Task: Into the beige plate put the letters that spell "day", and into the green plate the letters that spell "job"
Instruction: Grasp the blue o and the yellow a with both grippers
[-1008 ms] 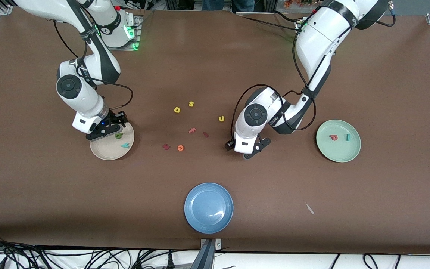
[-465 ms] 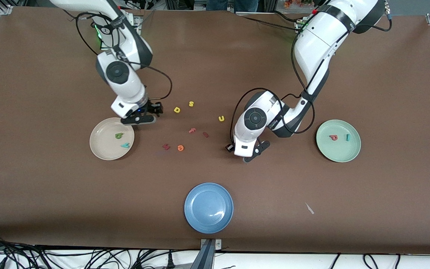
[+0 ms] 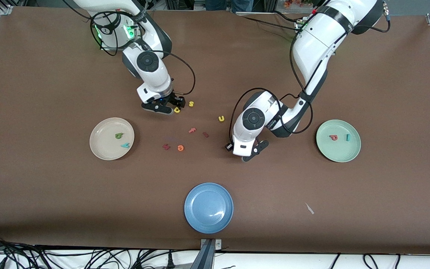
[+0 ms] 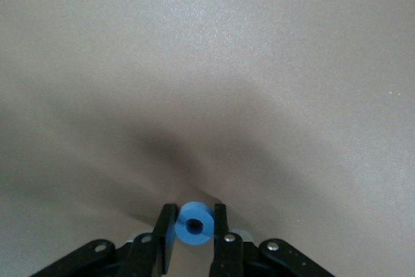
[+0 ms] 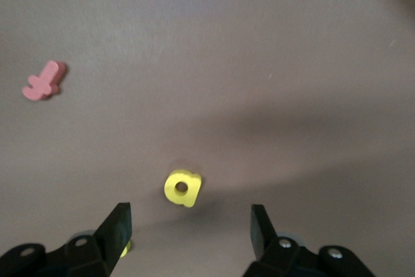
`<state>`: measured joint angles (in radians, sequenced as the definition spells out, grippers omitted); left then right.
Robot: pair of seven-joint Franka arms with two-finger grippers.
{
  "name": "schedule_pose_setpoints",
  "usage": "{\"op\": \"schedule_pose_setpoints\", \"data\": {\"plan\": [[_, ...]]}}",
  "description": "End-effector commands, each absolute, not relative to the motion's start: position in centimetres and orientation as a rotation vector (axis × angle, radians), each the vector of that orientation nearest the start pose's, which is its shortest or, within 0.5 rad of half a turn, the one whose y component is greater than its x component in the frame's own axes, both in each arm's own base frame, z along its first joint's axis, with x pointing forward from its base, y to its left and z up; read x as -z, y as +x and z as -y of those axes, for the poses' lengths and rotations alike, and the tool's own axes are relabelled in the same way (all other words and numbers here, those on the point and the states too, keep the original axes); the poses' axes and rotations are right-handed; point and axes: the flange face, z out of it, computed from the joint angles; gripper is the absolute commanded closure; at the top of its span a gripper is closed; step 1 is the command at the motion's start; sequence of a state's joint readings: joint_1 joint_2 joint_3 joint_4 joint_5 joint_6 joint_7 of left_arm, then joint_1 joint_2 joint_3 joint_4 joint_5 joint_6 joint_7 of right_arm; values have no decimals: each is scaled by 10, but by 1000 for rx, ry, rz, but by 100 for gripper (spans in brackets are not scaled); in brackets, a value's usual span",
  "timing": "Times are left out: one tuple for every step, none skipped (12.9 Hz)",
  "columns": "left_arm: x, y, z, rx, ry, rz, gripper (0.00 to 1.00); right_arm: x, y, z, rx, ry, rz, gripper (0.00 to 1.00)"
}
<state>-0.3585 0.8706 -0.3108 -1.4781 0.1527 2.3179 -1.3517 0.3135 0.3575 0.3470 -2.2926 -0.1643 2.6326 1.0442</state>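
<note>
Right gripper (image 5: 188, 225) over yellow a (image 5: 183, 188), fingers wide, letter between them, just ahead. Left gripper (image 4: 192, 235) low at bench, fingers holding blue o (image 4: 194, 223).

The surface (image 3: 386, 86) is covered with a matt brown sheet. The blue plate (image 3: 208, 207) looks smooth and slightly glossy. A matt, foam-like finish is seen on the blue ring o (image 4: 194, 224).
</note>
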Motion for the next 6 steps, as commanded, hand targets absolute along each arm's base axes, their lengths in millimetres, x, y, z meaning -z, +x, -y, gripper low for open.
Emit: {"op": "schedule_pose_setpoints", "data": {"plan": [[-175,593,412,-148,-3029,1094,100,-194,411,-335,-36,-3059,-460,17],[-180,597,407,-133,-3034,1088,100,-190,408,-338,-33,-3047,-464,17],[-192,606,396,-117,-3047,1070,100,-187,404,-343,-37,-3049,-446,17],[-208,615,383,-109,-3066,1038,100,-186,403,-343,-39,-3051,-442,18],[-231,619,375,-109,-3054,1014,100,-185,403,-343,-36,-3052,-438,19],[-255,623,360,-125,-3040,977,100,-183,402,-343,-38,-3058,-429,19]]}}
